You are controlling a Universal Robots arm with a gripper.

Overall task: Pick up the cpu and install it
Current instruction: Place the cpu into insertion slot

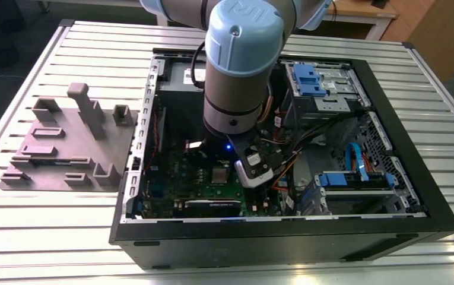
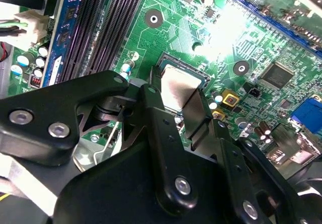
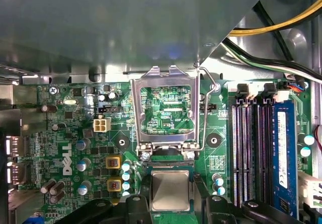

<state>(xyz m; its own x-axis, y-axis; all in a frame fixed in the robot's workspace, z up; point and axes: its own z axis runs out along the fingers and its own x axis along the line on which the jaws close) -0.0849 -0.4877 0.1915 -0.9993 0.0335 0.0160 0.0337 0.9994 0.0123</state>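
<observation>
cpu: the cpu (image 3: 170, 191) lies flat, silvery top up, in the socket of the green board (image 3: 65, 133), square with the socket's dark rim; in the second wrist view the cpu (image 2: 176, 85) catches the light.
pincer: the pincer (image 3: 170, 183) is closed on the cpu, one dark finger against each of two opposite edges; in the second wrist view the pincer (image 2: 176, 90) comes down at a slant, and one finger hides part of the chip.
socket frame: the metal socket frame (image 3: 163, 83) is swung open just beside the cpu, with board showing through its window; its wire lever runs along one side.
memory slots: the black memory slots (image 3: 251, 148) run near the socket, a blue module (image 3: 283, 148) beside them.
cables: yellow, green and black cables (image 3: 271, 25) cross above the board's edge.
arm: the arm (image 1: 238, 71) reaches straight down into the case.
case: the open computer case (image 1: 290, 240) lies on its side on the table (image 1: 44, 231).
grey block: the grey block (image 1: 60, 154) sits on the table at the exterior view's left, just beside the case.
</observation>
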